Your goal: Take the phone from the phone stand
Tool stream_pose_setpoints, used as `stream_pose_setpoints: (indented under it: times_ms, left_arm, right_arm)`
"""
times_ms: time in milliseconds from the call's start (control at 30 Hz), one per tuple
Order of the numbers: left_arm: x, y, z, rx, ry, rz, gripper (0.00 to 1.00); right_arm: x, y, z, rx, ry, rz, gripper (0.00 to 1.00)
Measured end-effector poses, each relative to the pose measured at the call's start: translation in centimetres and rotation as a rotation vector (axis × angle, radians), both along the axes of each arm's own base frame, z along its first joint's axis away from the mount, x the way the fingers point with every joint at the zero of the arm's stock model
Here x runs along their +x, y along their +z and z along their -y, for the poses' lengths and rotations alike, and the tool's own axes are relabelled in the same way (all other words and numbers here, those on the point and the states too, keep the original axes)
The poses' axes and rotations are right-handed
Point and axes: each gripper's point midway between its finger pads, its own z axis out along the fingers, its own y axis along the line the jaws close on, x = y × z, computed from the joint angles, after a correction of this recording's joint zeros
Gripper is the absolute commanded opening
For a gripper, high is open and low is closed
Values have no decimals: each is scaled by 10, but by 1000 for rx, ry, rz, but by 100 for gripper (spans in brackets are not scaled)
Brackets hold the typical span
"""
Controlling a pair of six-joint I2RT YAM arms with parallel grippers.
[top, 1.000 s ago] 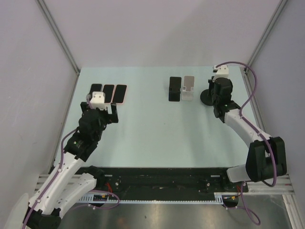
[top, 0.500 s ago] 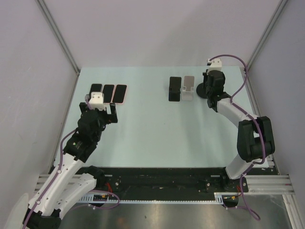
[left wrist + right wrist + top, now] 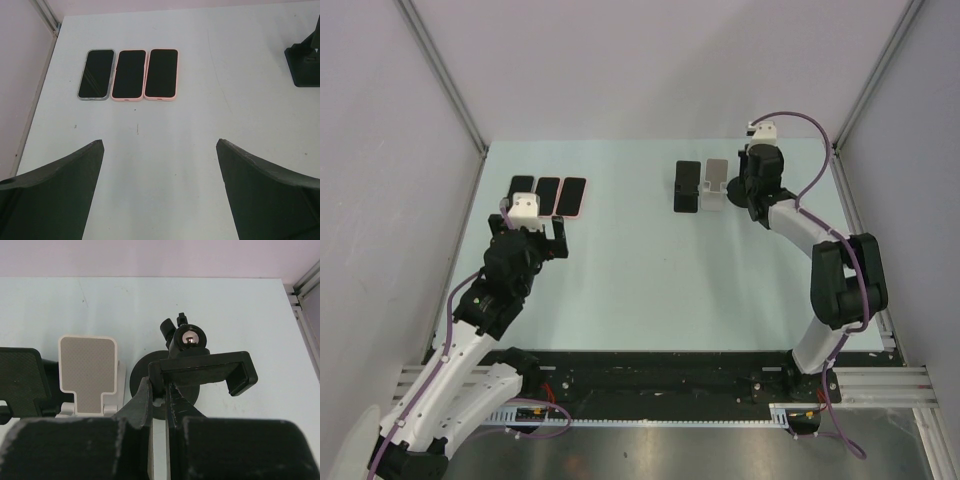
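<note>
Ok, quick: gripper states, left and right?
Left gripper: open, holding nothing.
Right gripper: all but closed, against the stand's clamp; whether it grips the clamp cannot be told.

The table (image 3: 620,270) is pale green-blue. At ten o'clock on it lie three phones with black screens: one grey-edged phone (image 3: 95,74) and two pink-edged phones (image 3: 129,74). At one o'clock are a black stand (image 3: 20,375) with tiny dots, a white stand (image 3: 87,367) with a grey dotted pad, and a plain black clamp stand (image 3: 200,371) with a shiny silver spot on top. My arms (image 3: 440,375) are white and black, with purple cables (image 3: 792,113).
</note>
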Motion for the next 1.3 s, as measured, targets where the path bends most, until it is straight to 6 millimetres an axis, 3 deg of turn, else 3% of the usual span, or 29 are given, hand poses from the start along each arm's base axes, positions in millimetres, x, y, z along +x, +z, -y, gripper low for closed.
stream_pose_setpoints:
  times_ms: [233, 467, 500, 600, 700, 833, 967, 1100, 1300]
  left_arm:
    - [0, 0, 1, -1, -5, -1, 100]
    - [1, -2, 2, 0, -7, -6, 100]
    - [1, -2, 2, 1, -8, -7, 100]
    - [1, -3, 2, 1, -10, -9, 100]
    - [1, -3, 2, 1, -10, -9, 100]
    - [1, -2, 2, -6, -7, -9, 100]
    - [0, 0, 1, -17, 0, 1, 100]
    - [-5, 9, -1, -35, 2, 34, 100]
    - [-21, 37, -8, -88, -1, 137, 100]
  right_arm:
    - [6, 0, -7, 9, -3, -20, 4]
    - [5, 0, -4, 18, -36, -30, 48]
    - [6, 3, -4, 20, -40, -25, 59]
    - [7, 16, -5, 29, -45, -1, 76]
    - [1, 34, -4, 37, -48, 20, 85]
    - [-15, 72, -1, 60, -46, 73, 93]
    - [-45, 119, 6, 95, -51, 134, 98]
    - [-87, 169, 17, 138, -60, 216, 100]
    - [-193, 237, 50, 233, -83, 425, 100]
